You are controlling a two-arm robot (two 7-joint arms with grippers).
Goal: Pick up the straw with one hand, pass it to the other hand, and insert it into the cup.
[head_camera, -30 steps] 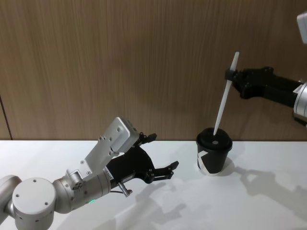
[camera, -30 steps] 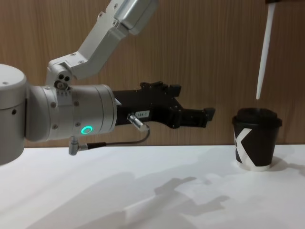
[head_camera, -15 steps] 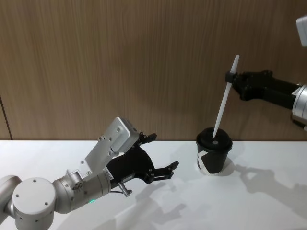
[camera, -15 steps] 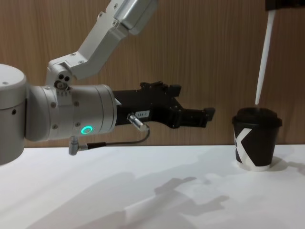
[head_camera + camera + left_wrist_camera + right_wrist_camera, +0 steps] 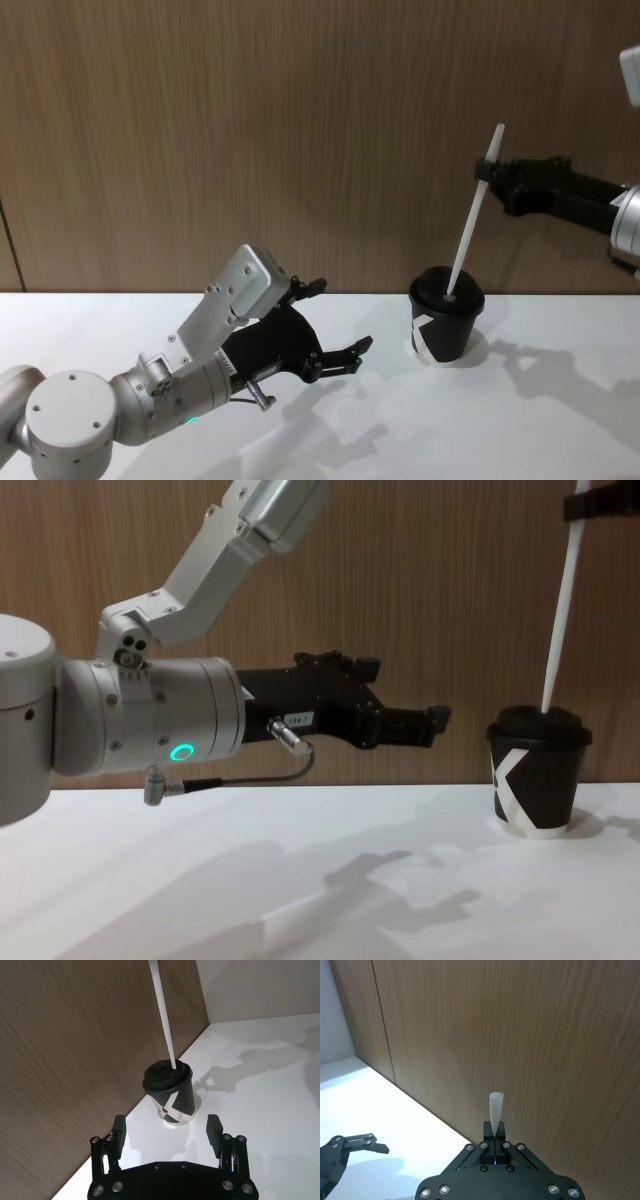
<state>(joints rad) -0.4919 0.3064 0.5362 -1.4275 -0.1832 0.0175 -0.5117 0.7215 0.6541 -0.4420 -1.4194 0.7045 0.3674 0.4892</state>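
The right claw [image 5: 492,177] is clamped on the straw [image 5: 470,220] close to its upper end, reaching in from the right, high above the cup [image 5: 446,316]. The left claw [image 5: 335,325] hangs spread and empty over the tabletop [image 5: 560,420], well to the left of the cup and clear of the work.

The straw's lower tip sits right at the cup's domed lid, at or just inside the lid hole; whether it has entered cannot be told for sure. From here the insertion seems to call for a slow push along the straw's own line. Since the grip is far from the tip, any sideways drift of the claw would swing the tip off the hole or bow the thin tube. The cup stands free on the tabletop, so a tip caught on the lid could shove or tip it. I would keep the grip firm until a good part of the straw has sunk in.

The straw's long axis runs near upright but tilted: the top end leans up and to the right toward the right claw, the lower end points down and left into the lid.
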